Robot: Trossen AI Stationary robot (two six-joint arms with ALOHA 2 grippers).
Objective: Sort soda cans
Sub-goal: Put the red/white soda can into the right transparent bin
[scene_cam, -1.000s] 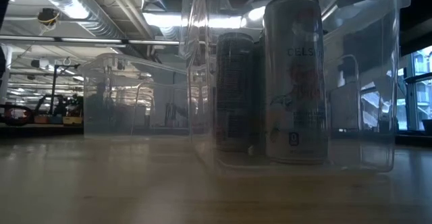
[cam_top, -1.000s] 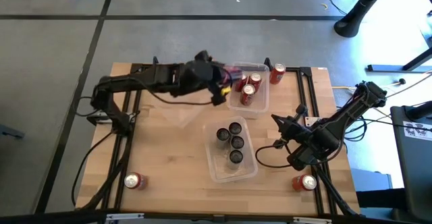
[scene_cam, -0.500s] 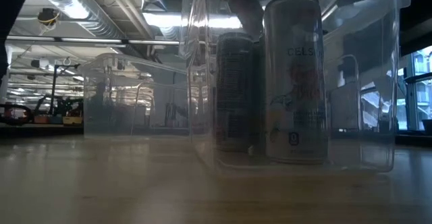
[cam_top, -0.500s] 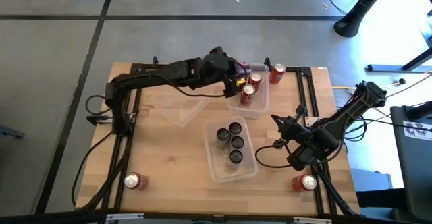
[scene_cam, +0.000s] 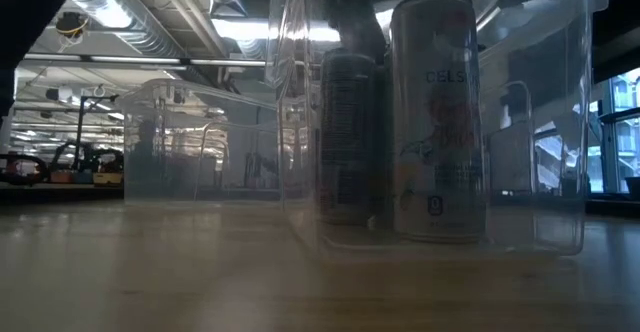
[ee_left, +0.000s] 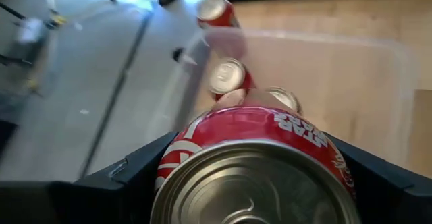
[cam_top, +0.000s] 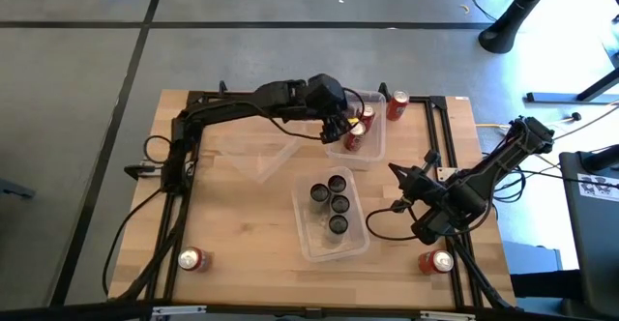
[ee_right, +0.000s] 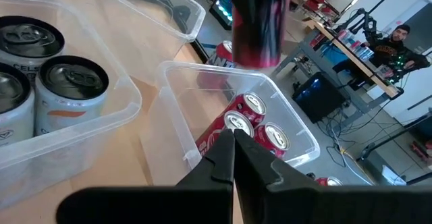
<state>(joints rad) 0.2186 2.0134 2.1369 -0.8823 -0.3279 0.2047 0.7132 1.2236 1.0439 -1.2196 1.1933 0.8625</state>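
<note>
Two arms, matte black, built of slim tubular links joined by thicker rounded housings. Black cables loop loosely beside each base and trail along the links. Left gripper (ee_left: pixel 253 183): broad, flat black fingers with angular edges. Right gripper (ee_right: pixel 235 158): dark wedge-shaped fingers, smooth faces. A small yellow marking, possibly a label, near the left wrist.

One red can (ee_left: pixel 253 156) is hanging in the left end effector (cam_top: pixel 338 126) over the far bin, where three red cans (ee_right: pixel 253 121) are standing upright. Four dark cans (cam_top: pixel 331 200) are standing in the near bin. Three red cans (cam_top: pixel 191 259) are standing loose on the tabletop.
</note>
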